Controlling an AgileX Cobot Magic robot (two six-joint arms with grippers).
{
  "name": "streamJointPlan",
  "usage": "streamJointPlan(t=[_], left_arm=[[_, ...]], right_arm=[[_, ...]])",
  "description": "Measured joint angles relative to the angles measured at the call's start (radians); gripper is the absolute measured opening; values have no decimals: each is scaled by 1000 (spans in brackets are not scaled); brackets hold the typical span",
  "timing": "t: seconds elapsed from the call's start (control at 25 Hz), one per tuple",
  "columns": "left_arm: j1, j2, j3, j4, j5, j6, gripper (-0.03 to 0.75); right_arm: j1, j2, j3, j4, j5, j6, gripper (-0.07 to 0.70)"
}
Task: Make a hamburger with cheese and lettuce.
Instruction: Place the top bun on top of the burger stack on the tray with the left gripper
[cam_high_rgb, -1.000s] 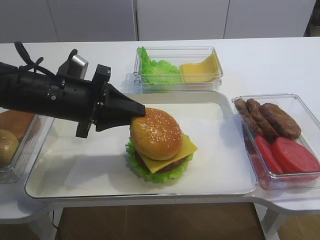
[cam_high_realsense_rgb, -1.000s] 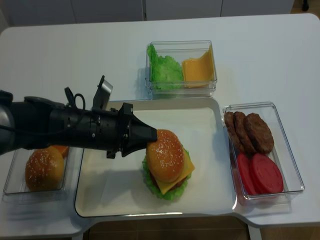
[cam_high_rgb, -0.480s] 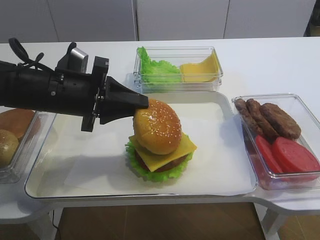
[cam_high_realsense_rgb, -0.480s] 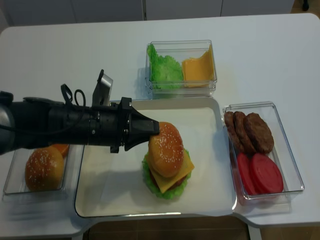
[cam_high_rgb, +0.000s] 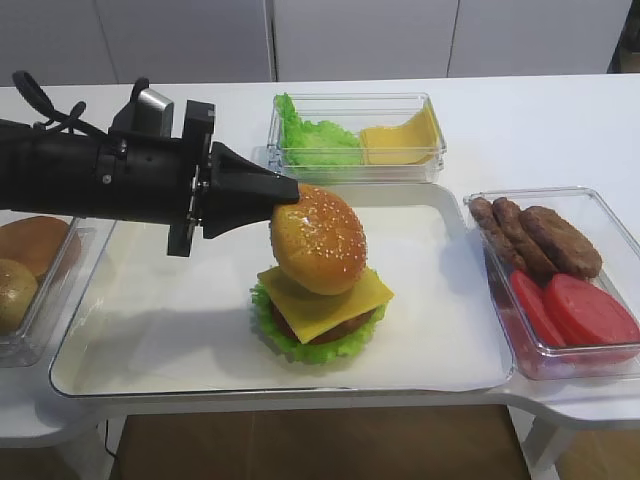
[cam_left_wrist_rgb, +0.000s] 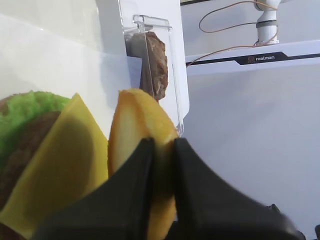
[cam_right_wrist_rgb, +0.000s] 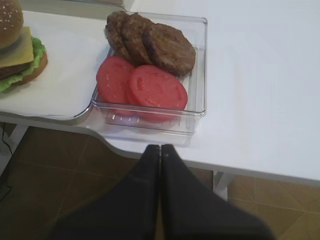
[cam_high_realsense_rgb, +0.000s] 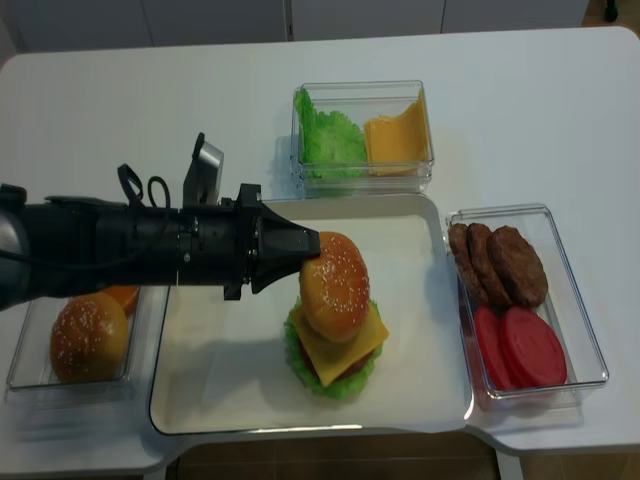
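The hamburger (cam_high_rgb: 322, 318) sits mid-tray as a stack. Its frilly lettuce (cam_high_rgb: 298, 346) is on a bottom bun, a brown patty (cam_high_rgb: 335, 328) on that, and the square cheese (cam_high_rgb: 335, 293) on top. A sesame-seed bun (cam_high_rgb: 318, 240) hangs tilted just above the cheese, pinched at its left edge by my left gripper (cam_high_rgb: 288, 195), which is shut on it. In the left wrist view the bun (cam_left_wrist_rgb: 135, 130) sits between the black fingers (cam_left_wrist_rgb: 195, 180), beside the cheese (cam_left_wrist_rgb: 60, 165). My right gripper (cam_right_wrist_rgb: 160, 147) is shut and empty, off the table's front edge below the tomato box.
The white tray (cam_high_rgb: 150, 330) holds the stack. A clear box (cam_high_rgb: 355, 135) of loose lettuce and cheese slices stands behind it. Another box (cam_high_rgb: 560, 270) of patties and tomato slices sits at the right. Spare buns (cam_high_rgb: 25, 265) lie in a box at the left.
My left gripper has risen with the sesame bun, lifting it off the cheese and tilting it. The right gripper has not moved.
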Motion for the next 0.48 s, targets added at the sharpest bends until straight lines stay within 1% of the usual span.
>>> streamJointPlan(t=[0.28, 0.48], left_arm=[[-24, 0, 0, 2, 4, 2, 79], [-24, 0, 0, 4, 4, 2, 69]], right_arm=[[0, 0, 0, 0, 0, 0, -4], [0, 0, 0, 0, 0, 0, -4]])
